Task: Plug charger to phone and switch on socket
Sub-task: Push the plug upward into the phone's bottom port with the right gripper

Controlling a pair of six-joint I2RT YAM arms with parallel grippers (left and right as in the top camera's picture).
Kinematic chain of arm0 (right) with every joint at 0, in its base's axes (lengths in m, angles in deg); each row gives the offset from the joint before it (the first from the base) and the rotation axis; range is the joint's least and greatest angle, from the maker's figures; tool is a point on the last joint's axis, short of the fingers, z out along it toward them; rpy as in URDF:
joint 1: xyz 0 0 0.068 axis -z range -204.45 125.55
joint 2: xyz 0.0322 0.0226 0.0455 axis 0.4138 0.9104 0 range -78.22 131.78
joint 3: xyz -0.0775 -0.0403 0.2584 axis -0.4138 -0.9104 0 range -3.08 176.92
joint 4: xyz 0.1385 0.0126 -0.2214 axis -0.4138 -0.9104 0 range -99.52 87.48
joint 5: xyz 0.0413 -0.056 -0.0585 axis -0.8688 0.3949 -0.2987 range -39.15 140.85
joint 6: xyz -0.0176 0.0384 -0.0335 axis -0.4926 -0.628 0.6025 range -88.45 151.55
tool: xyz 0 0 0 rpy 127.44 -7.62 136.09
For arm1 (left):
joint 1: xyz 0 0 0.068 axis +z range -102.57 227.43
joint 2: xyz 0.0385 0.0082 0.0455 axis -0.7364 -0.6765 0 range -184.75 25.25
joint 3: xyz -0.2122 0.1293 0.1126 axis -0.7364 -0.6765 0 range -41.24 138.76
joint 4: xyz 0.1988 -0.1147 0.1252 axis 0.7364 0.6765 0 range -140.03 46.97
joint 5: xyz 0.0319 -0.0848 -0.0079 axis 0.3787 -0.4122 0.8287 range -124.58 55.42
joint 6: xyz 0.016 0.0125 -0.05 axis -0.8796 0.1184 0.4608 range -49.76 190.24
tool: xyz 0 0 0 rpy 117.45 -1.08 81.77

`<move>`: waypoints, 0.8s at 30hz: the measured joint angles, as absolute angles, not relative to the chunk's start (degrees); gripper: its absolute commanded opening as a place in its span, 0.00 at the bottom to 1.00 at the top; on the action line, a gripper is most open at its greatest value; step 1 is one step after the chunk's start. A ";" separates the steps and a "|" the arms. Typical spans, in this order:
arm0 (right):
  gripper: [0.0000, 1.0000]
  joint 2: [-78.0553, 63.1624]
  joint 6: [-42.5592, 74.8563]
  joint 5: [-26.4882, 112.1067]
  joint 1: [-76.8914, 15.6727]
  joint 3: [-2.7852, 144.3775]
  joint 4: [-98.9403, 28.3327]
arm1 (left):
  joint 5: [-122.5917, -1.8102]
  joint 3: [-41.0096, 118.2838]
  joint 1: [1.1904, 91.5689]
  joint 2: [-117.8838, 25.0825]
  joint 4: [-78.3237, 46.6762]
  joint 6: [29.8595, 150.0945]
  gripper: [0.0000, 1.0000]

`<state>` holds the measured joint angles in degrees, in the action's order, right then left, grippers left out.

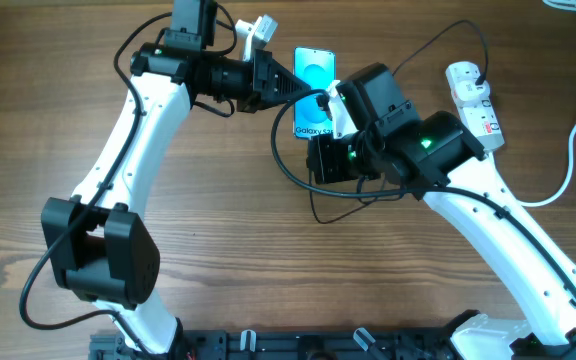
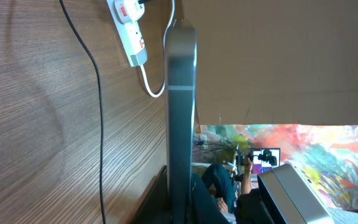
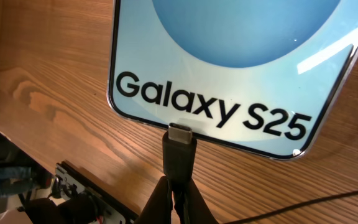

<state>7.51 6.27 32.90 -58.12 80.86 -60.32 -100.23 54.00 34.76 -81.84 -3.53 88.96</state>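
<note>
The phone has a turquoise screen and a white "Galaxy S25" band; my left gripper is shut on its side and holds it. In the left wrist view the phone stands edge-on between the jaws. My right gripper is shut on the charger's black plug. The plug's tip is in front of the bottom edge of the phone, a little left of the middle; it is not in the port. In the overhead view the right gripper sits just below the phone. The white socket strip lies at the far right.
The black charger cable loops over the table below the right wrist and runs up to the socket strip. The strip also shows in the left wrist view, with a black cable on the wood. A thick white cord curves along the right edge.
</note>
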 measured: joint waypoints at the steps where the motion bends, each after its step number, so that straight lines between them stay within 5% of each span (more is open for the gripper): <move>1: 0.04 7.51 6.27 32.90 -58.12 80.86 -60.34 | -100.23 54.00 34.76 -81.84 -3.53 88.96 0.04; 24: 0.04 7.51 6.27 32.90 -58.12 80.86 -61.61 | -103.75 54.00 36.66 -81.84 -4.23 88.74 0.04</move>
